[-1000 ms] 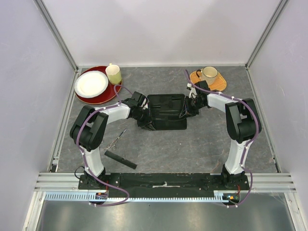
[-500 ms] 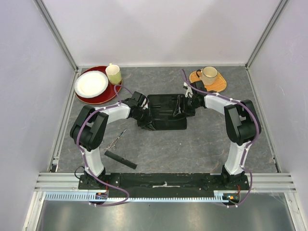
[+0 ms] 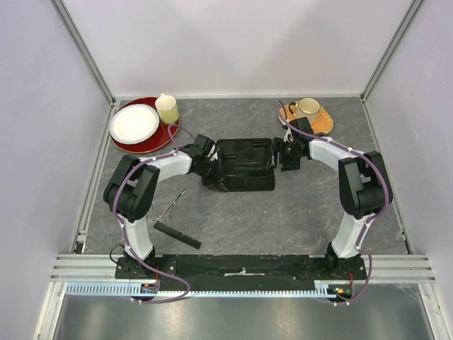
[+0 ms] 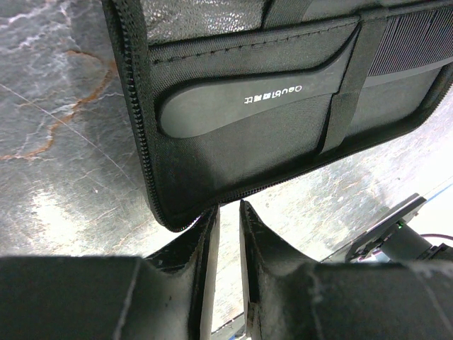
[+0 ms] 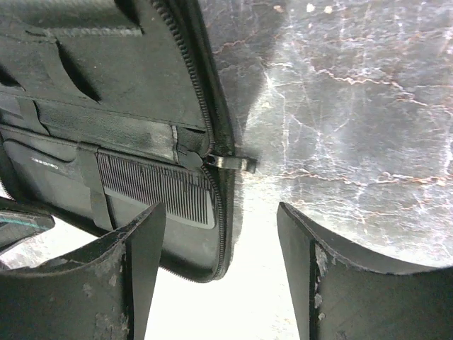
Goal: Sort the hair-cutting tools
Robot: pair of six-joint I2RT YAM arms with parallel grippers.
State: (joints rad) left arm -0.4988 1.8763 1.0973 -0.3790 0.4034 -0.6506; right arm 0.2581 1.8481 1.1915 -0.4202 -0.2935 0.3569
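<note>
A black zip case (image 3: 244,170) lies open at mid-table. A black comb with a handle (image 4: 241,106) is tucked under its straps, and its teeth (image 5: 156,185) show near the case's corner. Silver scissors (image 3: 172,205) and a second black comb (image 3: 177,234) lie on the table front left. My left gripper (image 3: 210,172) sits at the case's left edge. Its jaws (image 4: 228,207) stand a narrow slit apart with only table showing between them. My right gripper (image 3: 281,157) is at the case's right edge, open wide (image 5: 221,209) by the zipper pull (image 5: 232,163), holding nothing.
A white plate on a red plate (image 3: 134,124) and a pale yellow cup (image 3: 168,109) stand at the back left. A mug (image 3: 308,108) on an orange coaster (image 3: 320,125) stands at the back right. Walls enclose the table on three sides.
My right gripper reached in over the case, then drew back to its right edge while its jaws opened wide. The left arm, case, scissors and loose comb have not moved.
</note>
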